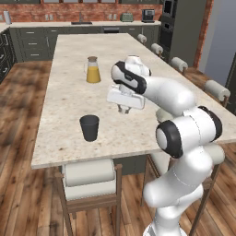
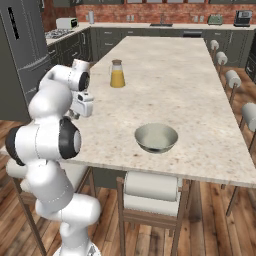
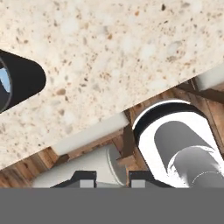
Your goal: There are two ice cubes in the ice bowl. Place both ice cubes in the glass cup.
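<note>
Gripper [image 1: 123, 109] hovers above the stone island counter [image 1: 69, 69], between the glass cup [image 1: 89, 127] and the ice bowl [image 2: 156, 137], nearer the cup. Jaws open; no ice cube sits between them. The bowl looks empty, though its inside is small and blurry. In the hand view something pale blue sits inside the cup. Judgement: at least one cube delivered, task late or nearly done. Orange juice carafe [image 1: 93, 70] stands well beyond the cup, untouched.

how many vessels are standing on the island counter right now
3. The orange juice carafe stands farthest back; the glass cup sits near the front edge, left of the arm; the ice bowl sits near the front edge, right of the arm.
</note>
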### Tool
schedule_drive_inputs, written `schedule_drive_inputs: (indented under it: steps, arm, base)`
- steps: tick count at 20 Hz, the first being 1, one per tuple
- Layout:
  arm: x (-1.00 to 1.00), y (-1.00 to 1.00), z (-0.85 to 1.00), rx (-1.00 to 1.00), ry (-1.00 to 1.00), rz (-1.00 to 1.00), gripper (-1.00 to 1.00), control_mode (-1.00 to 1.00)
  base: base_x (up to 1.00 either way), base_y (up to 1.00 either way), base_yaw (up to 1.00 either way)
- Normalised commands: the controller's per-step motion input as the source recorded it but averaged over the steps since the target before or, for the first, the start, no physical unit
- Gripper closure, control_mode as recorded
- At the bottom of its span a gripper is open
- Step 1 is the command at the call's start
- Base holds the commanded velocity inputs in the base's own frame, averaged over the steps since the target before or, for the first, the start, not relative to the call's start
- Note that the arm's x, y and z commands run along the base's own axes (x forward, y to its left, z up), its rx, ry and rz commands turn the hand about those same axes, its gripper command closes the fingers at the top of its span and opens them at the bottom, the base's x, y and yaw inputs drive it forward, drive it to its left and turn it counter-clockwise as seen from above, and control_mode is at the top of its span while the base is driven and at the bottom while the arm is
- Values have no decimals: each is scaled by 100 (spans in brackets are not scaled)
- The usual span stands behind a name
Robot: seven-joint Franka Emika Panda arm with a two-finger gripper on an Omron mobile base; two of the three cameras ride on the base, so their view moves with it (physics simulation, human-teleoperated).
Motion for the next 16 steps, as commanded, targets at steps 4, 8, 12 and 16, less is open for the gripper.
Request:
schedule_drive_inputs:
  steps: [4,8,12,16]
  arm:
    - [0,100,0,-4,-1,0,100,-100]
    - [0,41,0,-5,-8,1,100,-100]
    - [0,32,-8,-1,-20,7,100,-100]
    - [0,32,-8,0,-30,11,100,-100]
  base:
    - [0,0,0]
    - [0,0,0]
    - [0,0,0]
    - [0,0,0]
